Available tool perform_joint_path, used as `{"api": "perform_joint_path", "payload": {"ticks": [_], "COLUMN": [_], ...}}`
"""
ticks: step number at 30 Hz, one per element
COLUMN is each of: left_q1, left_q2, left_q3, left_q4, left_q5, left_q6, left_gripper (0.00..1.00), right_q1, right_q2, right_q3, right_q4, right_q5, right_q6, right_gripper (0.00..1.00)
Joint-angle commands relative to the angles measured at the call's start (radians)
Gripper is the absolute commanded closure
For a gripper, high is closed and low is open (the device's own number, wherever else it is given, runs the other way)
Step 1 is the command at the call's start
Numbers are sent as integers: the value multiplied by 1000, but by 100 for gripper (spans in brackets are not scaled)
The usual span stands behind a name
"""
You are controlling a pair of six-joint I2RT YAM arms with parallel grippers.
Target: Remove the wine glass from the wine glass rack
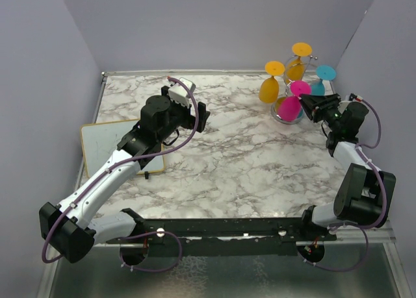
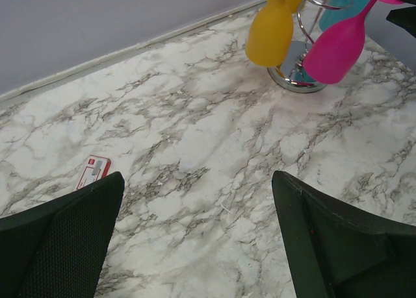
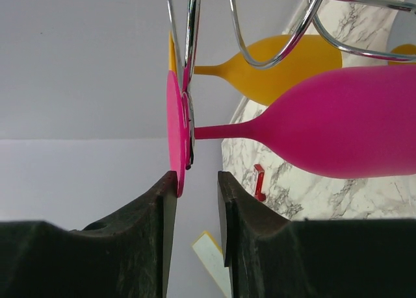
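The wine glass rack (image 1: 288, 119), silver wire on a round shiny base, stands at the back right. A pink wine glass (image 1: 290, 107), two yellow ones (image 1: 268, 89) and a teal one (image 1: 318, 87) hang on it upside down. My right gripper (image 1: 312, 106) is right beside the pink glass. In the right wrist view the gripper (image 3: 197, 178) is narrowly open. The edge of the pink foot (image 3: 173, 136) touches the tip of one finger, still hooked in the rack's wire (image 3: 273, 51). My left gripper (image 2: 197, 181) is wide open and empty over the marble, far left of the rack's base (image 2: 296, 77).
A white board with a yellow edge (image 1: 107, 142) lies at the left under the left arm. A small red and white card (image 2: 94, 171) lies on the marble. Grey walls close in on the left, back and right; the rack stands near the right wall.
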Motion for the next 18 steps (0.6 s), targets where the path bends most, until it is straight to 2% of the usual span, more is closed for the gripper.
{"api": "perform_joint_path", "payload": {"ticks": [1,7,18], "left_q1": [5,4,-1], "left_q2": [5,6,12], "left_q3": [3,0,-1], "left_q4": [23,24,24], "left_q5": [25,28,32], "left_q6": [-4,-5,-5], "left_gripper": [1,1,1], "right_q1": [8,9,9], "right_q2": [-5,-2,-28], "right_q3": [-6,-5,9], "right_q4": [56,56,24], "right_q5": [-14,-8,29], "right_q6": [13,18,6], "right_gripper": [69,72,72]}}
